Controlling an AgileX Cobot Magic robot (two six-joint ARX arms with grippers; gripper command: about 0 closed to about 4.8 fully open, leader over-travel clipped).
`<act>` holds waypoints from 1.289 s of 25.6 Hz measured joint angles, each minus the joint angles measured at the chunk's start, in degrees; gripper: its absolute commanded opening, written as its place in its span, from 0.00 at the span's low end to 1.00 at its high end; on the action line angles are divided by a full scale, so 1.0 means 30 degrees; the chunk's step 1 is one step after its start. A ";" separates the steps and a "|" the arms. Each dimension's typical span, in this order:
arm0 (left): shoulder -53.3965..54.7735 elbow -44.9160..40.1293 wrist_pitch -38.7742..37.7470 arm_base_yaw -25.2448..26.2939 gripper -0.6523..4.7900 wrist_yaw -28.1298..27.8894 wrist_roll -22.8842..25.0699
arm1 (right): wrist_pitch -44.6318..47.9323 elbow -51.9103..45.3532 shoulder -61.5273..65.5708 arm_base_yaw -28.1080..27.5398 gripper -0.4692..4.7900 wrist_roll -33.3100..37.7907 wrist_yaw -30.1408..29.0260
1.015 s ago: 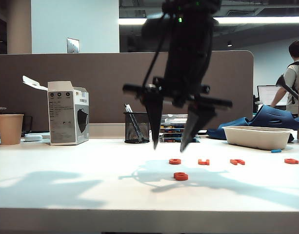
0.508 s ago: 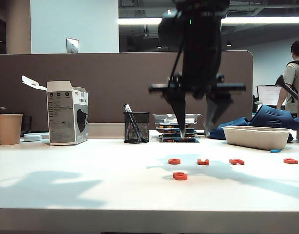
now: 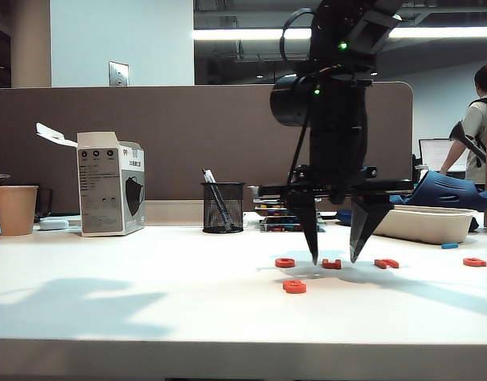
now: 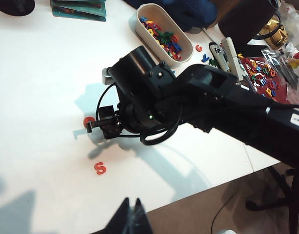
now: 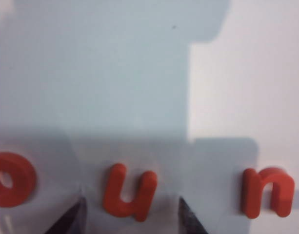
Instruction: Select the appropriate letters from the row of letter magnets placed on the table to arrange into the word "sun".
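Observation:
The orange-red letter magnets lie on the white table (image 3: 108, 302): o (image 3: 284, 262), u (image 3: 331, 263), n (image 3: 386, 263) and one more letter (image 3: 473, 261) in a row. The s (image 3: 294, 286) sits alone in front of the row. My right gripper (image 3: 334, 256) points down, open, its tips low on either side of the u. The right wrist view shows the u (image 5: 129, 190) between the open fingertips of the right gripper (image 5: 131, 207), with o (image 5: 10, 179) and n (image 5: 266, 191) beside it. My left gripper (image 4: 131, 204) is shut and empty, away from the s (image 4: 100, 168).
A white tray (image 3: 422, 224) of mixed letters and a tiny blue piece (image 3: 450, 246) are at the back right. A mesh pen holder (image 3: 223, 208), a grey box (image 3: 110, 184) and a paper cup (image 3: 16, 209) line the back by the brown partition.
My right gripper has swung to the right and come down from above the table to straddle the u. The letters and the left arm have not moved.

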 measured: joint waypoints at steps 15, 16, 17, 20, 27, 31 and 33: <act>0.0000 0.0000 0.0000 -0.0007 0.11 0.0000 0.0000 | 0.1027 0.0015 0.0284 -0.0095 0.52 0.0903 -0.0954; 0.0000 0.0000 0.0000 -0.0007 0.11 0.0000 0.0000 | 0.1020 0.0015 0.0284 -0.0095 0.52 0.0903 -0.0954; 0.0000 0.0000 0.0000 -0.0007 0.11 0.0000 0.0000 | 0.1020 0.0015 0.0284 -0.0095 0.49 0.0903 -0.0954; 0.0000 0.0000 0.0000 -0.0007 0.11 0.0000 0.0000 | 0.0852 0.0015 0.0284 -0.0102 0.46 0.0896 -0.0860; 0.0000 0.0000 0.0000 -0.0007 0.11 0.0000 0.0000 | 0.0699 0.0015 0.0284 -0.0109 0.36 0.0918 -0.0656; 0.0000 0.0000 0.0000 -0.0007 0.11 0.0000 0.0000 | 0.0670 0.0022 0.0299 -0.0117 0.32 0.0925 -0.0663; 0.0000 0.0000 0.0000 -0.0007 0.11 0.0000 0.0000 | 0.0597 0.0029 0.0306 -0.0109 0.25 0.0933 -0.0648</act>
